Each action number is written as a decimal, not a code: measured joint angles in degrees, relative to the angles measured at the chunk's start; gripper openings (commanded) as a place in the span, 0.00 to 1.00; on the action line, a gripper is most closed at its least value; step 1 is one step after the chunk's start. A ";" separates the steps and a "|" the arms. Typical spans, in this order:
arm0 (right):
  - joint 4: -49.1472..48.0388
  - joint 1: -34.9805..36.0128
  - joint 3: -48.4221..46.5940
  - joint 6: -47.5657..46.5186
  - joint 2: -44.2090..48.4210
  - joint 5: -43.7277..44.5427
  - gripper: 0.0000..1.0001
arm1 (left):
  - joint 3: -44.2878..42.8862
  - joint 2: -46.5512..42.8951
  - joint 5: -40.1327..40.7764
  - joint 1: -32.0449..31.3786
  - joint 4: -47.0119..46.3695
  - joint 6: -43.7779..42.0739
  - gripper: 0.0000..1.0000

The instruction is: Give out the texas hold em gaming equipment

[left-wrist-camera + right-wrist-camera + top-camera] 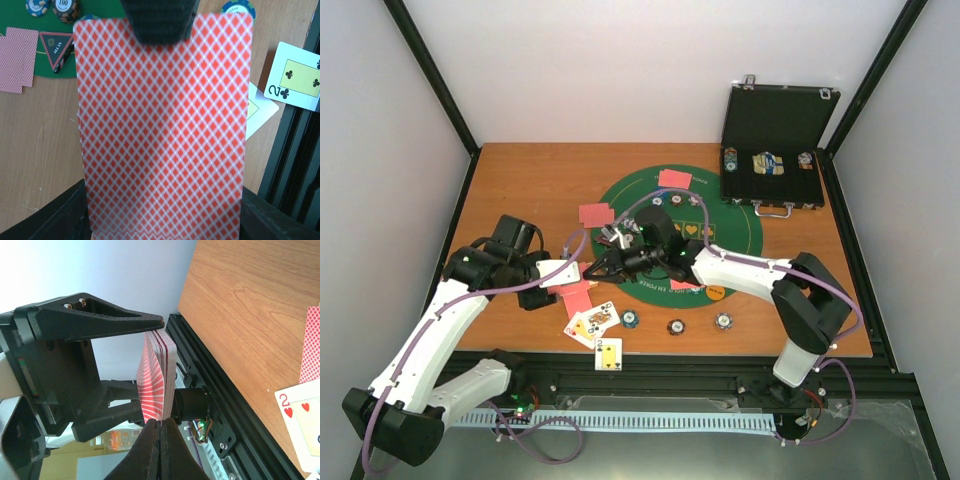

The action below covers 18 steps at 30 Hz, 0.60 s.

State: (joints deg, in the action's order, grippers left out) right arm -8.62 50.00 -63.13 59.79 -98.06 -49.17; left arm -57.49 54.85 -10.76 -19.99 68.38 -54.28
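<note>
Red diamond-patterned deck point(162, 135) is clamped in the left end effector point(572, 270), the right end effector point(160, 427) pinched narrow at its edge.

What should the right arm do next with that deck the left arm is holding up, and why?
Probably draw back slowly to slide one card free. The left gripper clamps the red-backed deck, and the right gripper looks to have its jaws closed on the top card at its far edge, so a gentle pull should separate it.
</note>
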 measured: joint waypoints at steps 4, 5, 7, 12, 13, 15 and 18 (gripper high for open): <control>-1.42 -1.62 2.82 0.98 2.10 -0.81 0.03 | 0.00 -0.13 0.09 0.00 -0.33 -0.09 0.28; -1.53 -2.23 3.74 1.09 2.75 -1.03 0.03 | 0.02 -0.17 0.13 0.00 -0.37 -0.11 0.27; -1.40 -3.52 5.70 1.07 4.31 -1.49 0.03 | 0.02 -0.24 0.31 0.00 -0.37 -0.15 0.27; 1.68 -9.57 11.58 -1.22 9.57 -2.40 0.03 | 0.20 -0.46 1.49 0.04 -0.33 -0.39 0.27; 2.69 -11.47 13.25 -2.10 11.06 -2.58 0.03 | 0.22 -0.50 1.53 0.04 -0.33 -0.42 0.27; 5.88 -15.41 16.06 -4.24 13.90 -2.84 0.03 | 0.37 -0.57 1.55 0.04 -0.33 -0.42 0.27; 11.91 -22.88 20.28 -8.20 18.69 -3.21 0.03 | 0.46 -0.59 1.60 0.04 -0.31 -0.42 0.27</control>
State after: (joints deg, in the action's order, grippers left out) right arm 3.29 27.11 -42.85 51.59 -79.37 -52.38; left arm -57.04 54.26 -9.17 -19.94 68.07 -54.70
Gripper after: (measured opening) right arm 0.031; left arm 0.662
